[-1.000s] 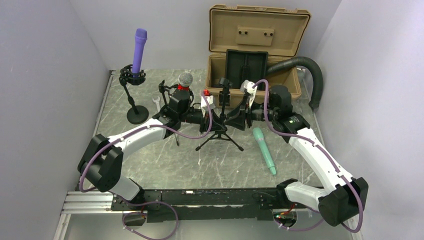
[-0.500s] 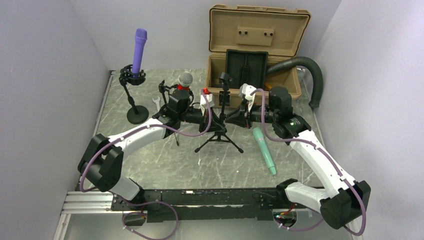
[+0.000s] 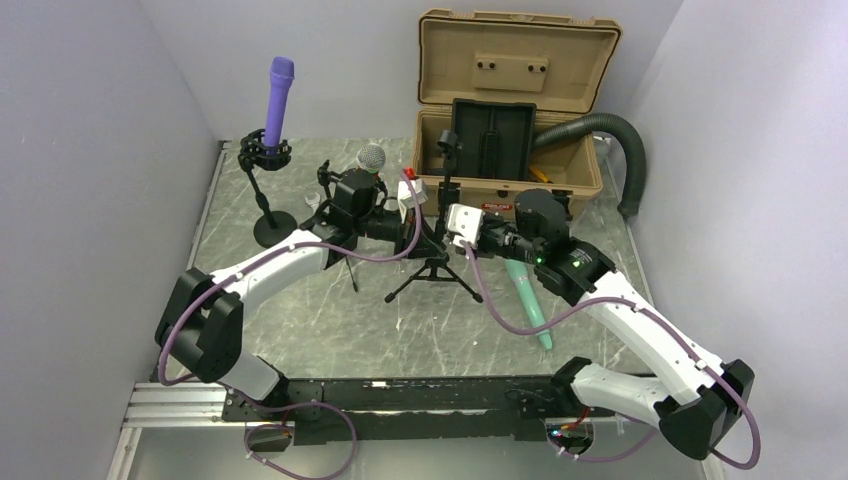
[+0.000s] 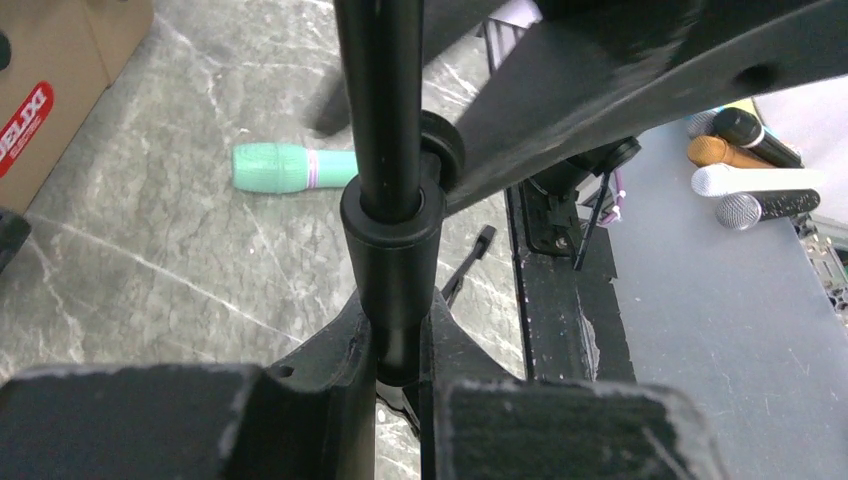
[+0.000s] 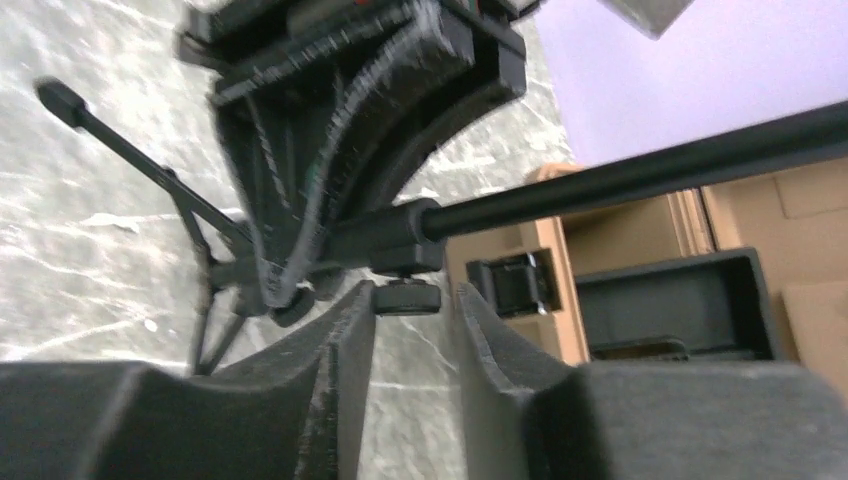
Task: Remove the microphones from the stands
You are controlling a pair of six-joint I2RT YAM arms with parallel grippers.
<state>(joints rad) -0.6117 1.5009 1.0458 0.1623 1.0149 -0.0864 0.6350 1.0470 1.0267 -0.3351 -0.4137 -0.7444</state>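
Observation:
A black tripod stand (image 3: 437, 272) stands mid-table, its empty clip (image 3: 449, 144) at the top. My left gripper (image 3: 417, 238) is shut on the stand's pole (image 4: 392, 120), just under its collar (image 4: 392, 235). My right gripper (image 3: 452, 224) is open on the stand's right side, and its jaws straddle the small clamp knob (image 5: 406, 297) without touching it. A green microphone (image 3: 527, 296) lies flat on the table to the right of the stand; it also shows in the left wrist view (image 4: 290, 167). A purple microphone (image 3: 279, 96) stands upright in a round-base stand (image 3: 274, 229) at the back left.
A silver-headed microphone (image 3: 371, 158) stands behind my left wrist. An open tan case (image 3: 512, 60) with a black insert sits at the back, with a black corrugated hose (image 3: 620, 140) at its right. Several microphones (image 4: 755, 195) lie on a grey surface beyond the table's edge.
My right gripper has turned and moved left, up to the stand's clamp knob. The stand's clip has shifted toward the back. My left gripper stays shut on the pole.

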